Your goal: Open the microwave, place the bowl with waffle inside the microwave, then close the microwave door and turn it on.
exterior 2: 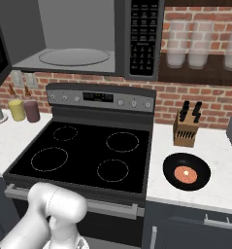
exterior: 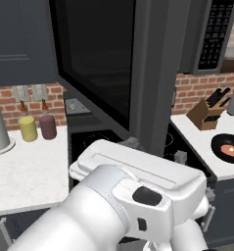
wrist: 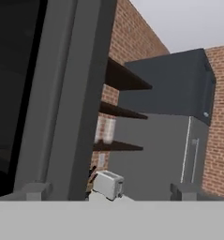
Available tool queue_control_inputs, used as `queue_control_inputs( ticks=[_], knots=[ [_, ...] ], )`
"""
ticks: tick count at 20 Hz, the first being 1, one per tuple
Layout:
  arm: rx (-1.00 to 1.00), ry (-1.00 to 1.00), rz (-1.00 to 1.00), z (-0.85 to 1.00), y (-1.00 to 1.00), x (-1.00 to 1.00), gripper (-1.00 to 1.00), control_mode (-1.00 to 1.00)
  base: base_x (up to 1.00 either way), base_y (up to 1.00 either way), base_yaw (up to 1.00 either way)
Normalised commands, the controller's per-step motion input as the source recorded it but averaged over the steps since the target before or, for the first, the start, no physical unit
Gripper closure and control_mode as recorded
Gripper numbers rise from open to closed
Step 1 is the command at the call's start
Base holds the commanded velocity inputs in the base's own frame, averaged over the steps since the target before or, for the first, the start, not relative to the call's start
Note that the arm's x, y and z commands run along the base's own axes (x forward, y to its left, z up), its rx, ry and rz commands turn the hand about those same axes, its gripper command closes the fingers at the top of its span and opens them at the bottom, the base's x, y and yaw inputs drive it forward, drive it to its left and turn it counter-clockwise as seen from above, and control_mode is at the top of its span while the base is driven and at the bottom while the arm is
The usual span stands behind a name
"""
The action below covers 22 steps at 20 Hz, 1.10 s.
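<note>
1. Above the stove we see the microwave with its pale cavity exposed.
2. We note the microwave door swung wide open toward the arm.
3. On the tabletop right of the stove sits the bowl with waffle, near a knife block.
4. Our claw is released: fingertips wide apart beside the door's edge, grasping nothing.
</note>
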Motion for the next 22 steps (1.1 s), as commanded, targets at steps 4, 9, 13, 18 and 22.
queue_control_inputs(
  ticks=[4,9,13,18,22],
  knots=[
    [0.0,-0.03,0.07,0.16,-0.1,-0.68,-1.0,-1.0,0.0,0.0,0.0],
    [0.07,0.17,0.44,0.03,-0.58,-0.24,-1.0,-1.0,0.0,0.0,0.0],
    [0.15,0.22,0.6,0.0,-0.48,-0.02,-1.0,-1.0,0.0,0.0,0.0],
    [0.15,0.17,0.64,0.0,-0.44,0.0,-1.0,-1.0,0.0,0.0,0.0],
    [0.13,0.09,0.69,-0.02,-0.39,0.0,-1.0,-1.0,0.0,0.0,0.0]
  ],
)
